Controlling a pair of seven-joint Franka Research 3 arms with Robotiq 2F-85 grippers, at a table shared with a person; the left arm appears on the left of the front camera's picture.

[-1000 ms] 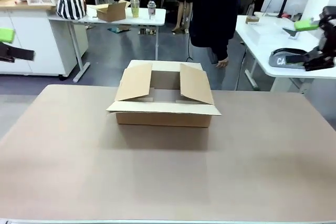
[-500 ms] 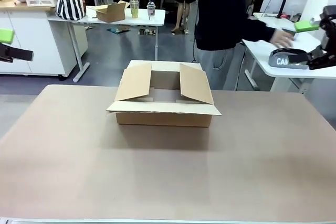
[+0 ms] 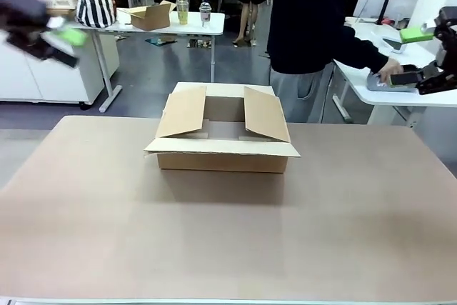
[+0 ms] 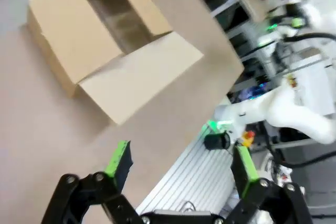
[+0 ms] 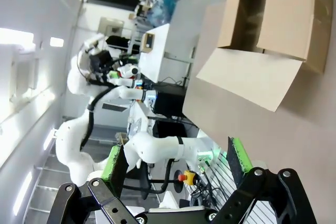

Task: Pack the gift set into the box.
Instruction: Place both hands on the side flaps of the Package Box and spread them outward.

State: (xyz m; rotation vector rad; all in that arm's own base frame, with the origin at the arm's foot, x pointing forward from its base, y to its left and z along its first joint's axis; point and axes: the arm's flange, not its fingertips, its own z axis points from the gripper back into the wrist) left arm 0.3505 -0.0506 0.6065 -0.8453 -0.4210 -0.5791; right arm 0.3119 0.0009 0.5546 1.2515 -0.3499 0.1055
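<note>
The box [image 3: 223, 141] is a shallow brown carton at the far middle of the table, its four flaps open and the inside looking bare. It also shows in the left wrist view as the box [image 4: 105, 40] and in the right wrist view as the box [image 5: 273, 24]. My left gripper [image 3: 44, 30] is a blur high at the far left, well away from the box; my left gripper [image 4: 181, 163] is open and holds nothing. My right gripper [image 3: 427, 58] hangs at the right edge; my right gripper [image 5: 177, 160] is open too. No gift set is in view.
A person [image 3: 307, 26] stands beyond the table's far right corner. One hand [image 3: 391, 69] rests on a dark grey object on the white side table [image 3: 364, 62]. Another table [image 3: 168, 23] farther back carries a small carton and cups.
My left gripper has swung up and inward from the left edge and is blurred. The person's hand has come down onto the dark object on the side table. The box has not moved.
</note>
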